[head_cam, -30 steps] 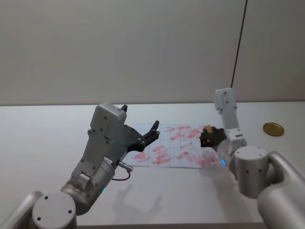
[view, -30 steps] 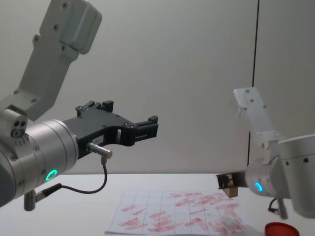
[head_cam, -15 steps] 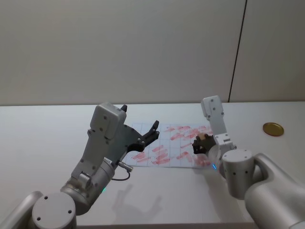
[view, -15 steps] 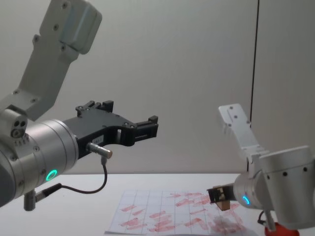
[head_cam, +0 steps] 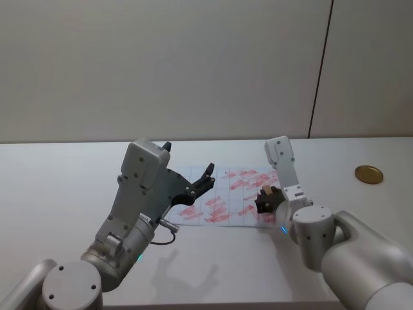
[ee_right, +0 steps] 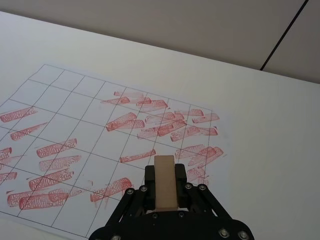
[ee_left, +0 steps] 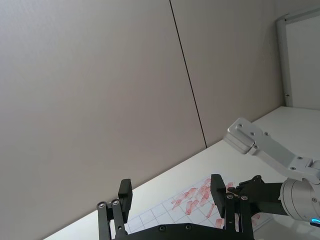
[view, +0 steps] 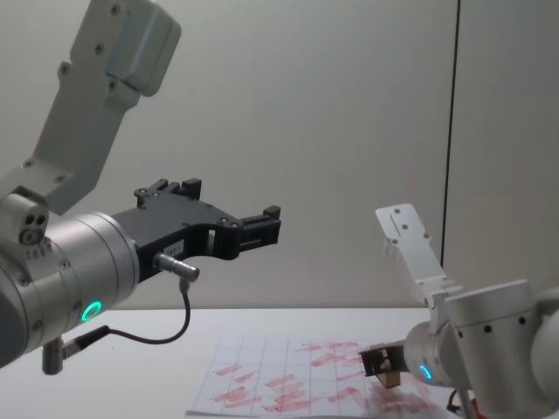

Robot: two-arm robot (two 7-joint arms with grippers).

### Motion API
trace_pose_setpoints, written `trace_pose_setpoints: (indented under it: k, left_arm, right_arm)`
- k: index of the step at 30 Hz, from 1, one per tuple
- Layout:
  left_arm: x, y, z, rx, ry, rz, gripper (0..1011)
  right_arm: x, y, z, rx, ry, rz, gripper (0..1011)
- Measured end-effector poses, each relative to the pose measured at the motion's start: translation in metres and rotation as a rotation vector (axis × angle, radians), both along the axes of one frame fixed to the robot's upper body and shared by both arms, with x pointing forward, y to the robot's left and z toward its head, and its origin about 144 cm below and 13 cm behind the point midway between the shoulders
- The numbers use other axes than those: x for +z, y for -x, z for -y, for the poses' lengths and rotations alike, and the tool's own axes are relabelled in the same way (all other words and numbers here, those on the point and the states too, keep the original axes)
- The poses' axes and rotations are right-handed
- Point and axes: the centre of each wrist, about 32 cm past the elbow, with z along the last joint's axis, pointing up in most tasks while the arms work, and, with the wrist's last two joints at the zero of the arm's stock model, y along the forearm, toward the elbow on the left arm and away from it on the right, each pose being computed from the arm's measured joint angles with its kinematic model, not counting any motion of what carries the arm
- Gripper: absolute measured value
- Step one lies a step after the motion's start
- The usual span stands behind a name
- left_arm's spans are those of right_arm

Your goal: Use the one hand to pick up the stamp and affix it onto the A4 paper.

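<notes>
Leftward and lower swings the right gripper (head_cam: 263, 199), clenched on the stamp (ee_right: 165, 181) face-down over the paper (ee_right: 75, 105) at 4 o'clock, seemingly lining up a print. Left gripper (ee_left: 171, 187) hangs spread at 9 o'clock.

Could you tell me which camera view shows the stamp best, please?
The right wrist view: the stamp stands large and central, clamped in the right gripper over the A4 paper. The head and chest views show it as a small tan speck; in the left wrist view it is too small to tell.
</notes>
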Motion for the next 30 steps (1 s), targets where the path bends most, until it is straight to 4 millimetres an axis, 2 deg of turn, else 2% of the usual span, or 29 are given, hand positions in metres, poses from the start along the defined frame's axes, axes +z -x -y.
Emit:
trace_pose_setpoints:
  k: [30]
  left_arm:
    - [0.0000,0.0000,0.0000,0.000,0.000,0.000,993]
  right_arm:
    - [-0.0095,-0.0034,-0.0039,0.015,0.001,-0.063,223]
